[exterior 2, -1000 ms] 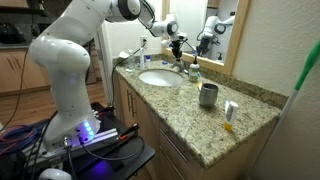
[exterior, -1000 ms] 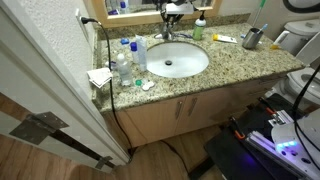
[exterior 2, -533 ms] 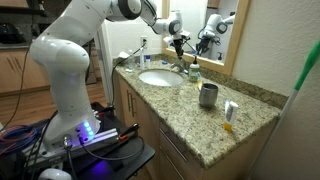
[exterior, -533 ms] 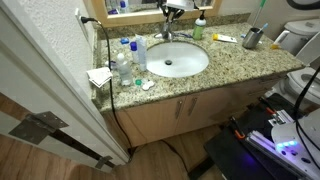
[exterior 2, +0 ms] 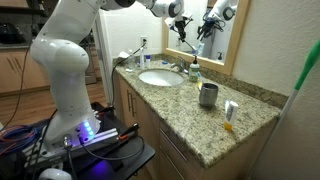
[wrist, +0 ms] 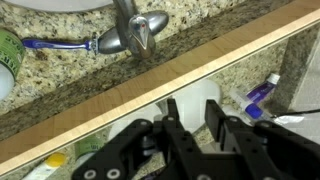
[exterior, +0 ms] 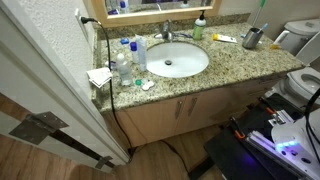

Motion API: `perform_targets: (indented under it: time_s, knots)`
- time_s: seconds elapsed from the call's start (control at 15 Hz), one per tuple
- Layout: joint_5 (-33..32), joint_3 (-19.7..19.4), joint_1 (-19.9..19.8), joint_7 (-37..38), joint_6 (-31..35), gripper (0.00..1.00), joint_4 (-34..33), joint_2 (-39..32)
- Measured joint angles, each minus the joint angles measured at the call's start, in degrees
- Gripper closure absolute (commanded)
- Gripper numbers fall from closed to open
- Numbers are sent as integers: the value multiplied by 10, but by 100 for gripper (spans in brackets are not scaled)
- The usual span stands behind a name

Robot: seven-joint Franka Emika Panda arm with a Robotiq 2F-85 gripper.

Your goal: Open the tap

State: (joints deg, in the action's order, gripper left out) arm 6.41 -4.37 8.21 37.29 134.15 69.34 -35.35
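Observation:
The tap is a small chrome faucet behind the white oval basin. It also shows in an exterior view and at the top of the wrist view, with its lever handle in the middle. My gripper hangs well above the tap, in front of the mirror, and touches nothing. In the wrist view its fingers are apart with nothing between them. The gripper is out of view in the exterior view that looks down on the counter.
A clear bottle with a white cap, a bottle with a blue cap and white papers are beside the basin. A metal cup and a green bottle stand on the granite counter. A blue toothbrush lies by the tap.
My gripper has risen from just above the tap to high in front of the mirror, leaving the top of one exterior view. The tap looks unchanged.

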Motion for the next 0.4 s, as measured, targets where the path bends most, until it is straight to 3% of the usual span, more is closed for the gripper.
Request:
perform_targets:
  time_s: [0.27,0.33,0.4]
  knots:
    - [-41,0,13,-7,-44,6,40,69]
    - [-56,0,16,-7,-55,25,55,90]
    - [-71,0,19,-7,-66,17,70,108]
